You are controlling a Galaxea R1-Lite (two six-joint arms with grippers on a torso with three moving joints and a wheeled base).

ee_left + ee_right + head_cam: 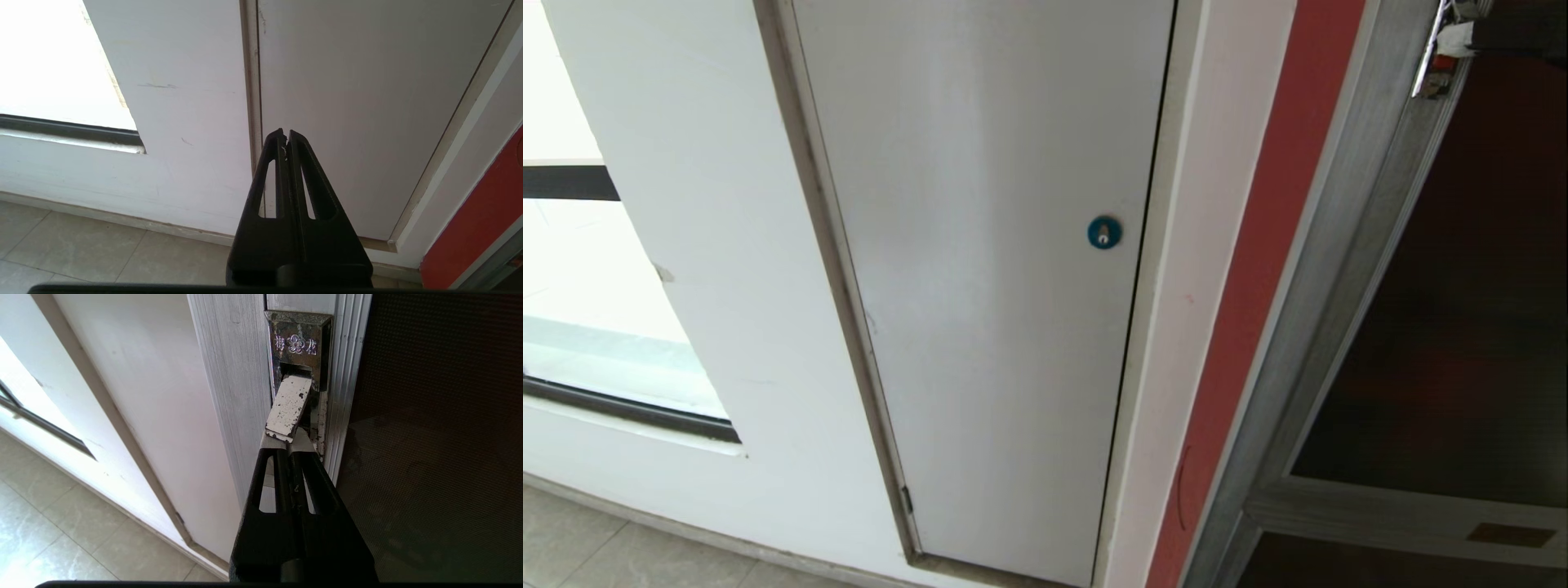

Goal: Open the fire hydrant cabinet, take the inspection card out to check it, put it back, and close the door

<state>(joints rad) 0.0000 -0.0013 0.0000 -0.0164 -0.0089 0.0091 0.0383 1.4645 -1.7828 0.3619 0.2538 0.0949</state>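
Note:
The fire hydrant cabinet [1347, 269] shows at the right as a brushed silver frame beside a red strip. Its door [429, 457] is a dark glass panel in that frame. A worn silver latch lever [288, 406] tilts outward from its housing [298, 343] in the frame. My right gripper [291, 452] is shut, its tips just under the free end of the lever and empty. In the head view the latch [1437, 57] sits at the top right corner. My left gripper [286, 136] is shut and empty, parked low, facing the grey-white door. The inspection card is out of view.
A plain grey-white flush door [988, 286] with a round blue lock [1104, 233] fills the middle. A white wall and a bright window [596, 286] lie to the left. Pale floor tiles [81, 249] run along the base.

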